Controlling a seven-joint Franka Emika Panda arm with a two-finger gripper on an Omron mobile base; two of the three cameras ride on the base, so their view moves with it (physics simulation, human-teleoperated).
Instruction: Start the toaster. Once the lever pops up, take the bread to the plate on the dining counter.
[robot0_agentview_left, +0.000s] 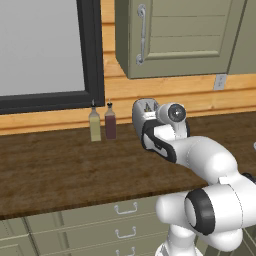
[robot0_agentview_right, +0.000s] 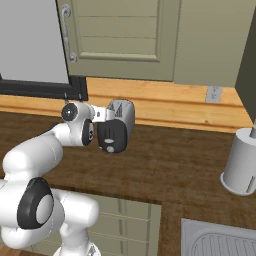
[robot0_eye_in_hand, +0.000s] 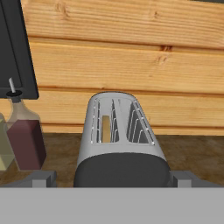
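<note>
Wood-plank wall behind the toaster (robot0_eye_in_hand: 120, 144), bread (robot0_eye_in_hand: 106, 129) seated in one slot
Your gripper (robot0_eye_in_hand: 111, 178) stands spread, holding nothing; hold it still and wait for the lowered end-panel lever to pop up

Toaster straight ahead of my hand, between my open fingers.

One toaster (robot0_eye_in_hand: 119, 142), silver-white, rounded, its black end panel facing me; two top slots, the left one holding bread (robot0_eye_in_hand: 106, 128), its tan edge showing upright inside. My gripper (robot0_eye_in_hand: 114, 178) stands wide, one grey fingertip (robot0_eye_in_hand: 40, 178) on each side of the black end, apart from it. One bottle (robot0_eye_in_hand: 25, 133) of dark red liquid to the left, a paler bottle (robot0_eye_in_hand: 4, 144) beside it at the edge. Brown wood counter (robot0_eye_in_hand: 192, 153) below; plank wall (robot0_eye_in_hand: 131, 52) behind; black frame (robot0_eye_in_hand: 15, 48) upper left.
</note>
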